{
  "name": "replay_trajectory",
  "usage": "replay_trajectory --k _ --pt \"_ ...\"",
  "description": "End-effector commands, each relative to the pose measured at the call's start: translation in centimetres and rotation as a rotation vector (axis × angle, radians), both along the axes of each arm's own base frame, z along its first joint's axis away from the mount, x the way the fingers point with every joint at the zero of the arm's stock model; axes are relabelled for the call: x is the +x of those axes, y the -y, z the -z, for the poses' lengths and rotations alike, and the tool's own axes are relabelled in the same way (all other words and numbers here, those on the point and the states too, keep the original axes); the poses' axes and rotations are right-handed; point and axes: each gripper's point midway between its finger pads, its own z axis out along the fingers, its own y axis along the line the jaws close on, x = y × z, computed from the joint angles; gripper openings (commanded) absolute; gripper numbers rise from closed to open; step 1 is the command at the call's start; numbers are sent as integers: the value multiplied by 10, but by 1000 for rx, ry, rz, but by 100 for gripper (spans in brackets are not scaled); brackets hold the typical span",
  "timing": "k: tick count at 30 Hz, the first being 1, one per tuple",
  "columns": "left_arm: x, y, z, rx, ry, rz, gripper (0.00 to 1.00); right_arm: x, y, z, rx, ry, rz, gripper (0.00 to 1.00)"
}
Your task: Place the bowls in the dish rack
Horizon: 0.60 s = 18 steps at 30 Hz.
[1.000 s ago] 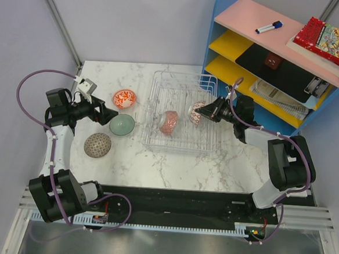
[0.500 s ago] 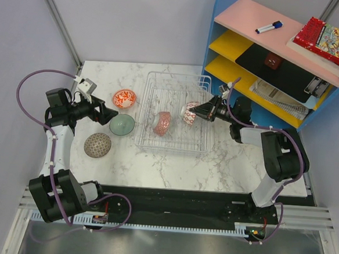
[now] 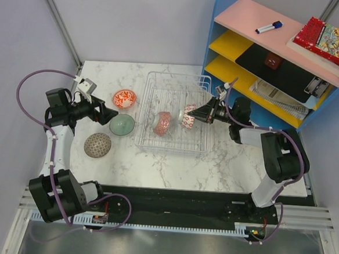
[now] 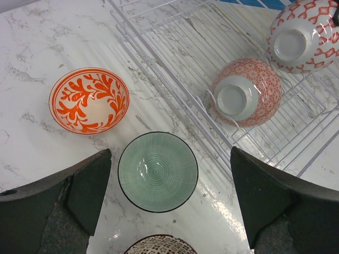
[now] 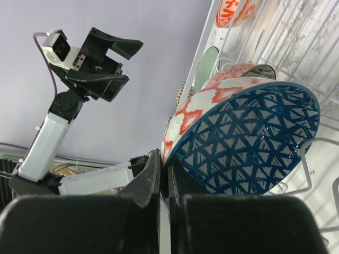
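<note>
- The counter is showing white marble, grey-veined.
- The dish rack is gleaming silvery-white.
- The latticed bowl is showing blue triangles inside, red lattice on white outside.
- The floral bowl is wearing fine red print around a white foot.
- The orange bowl is displaying orange fronds on white.
- The green bowl is showing pale green rings and a dark rim.
- The brown bowl is showing a brown-and-cream mesh.
</note>
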Motion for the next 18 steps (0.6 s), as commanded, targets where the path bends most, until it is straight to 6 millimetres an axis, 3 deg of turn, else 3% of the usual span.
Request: replay_trajectory --k 1,18 --pt "0 1 -12 -8 39 8 100 -10 1 -9 -38 108 -33 0" --pt "1 0 -13 -4 43 6 100 -12 10 39 -247 82 -26 0"
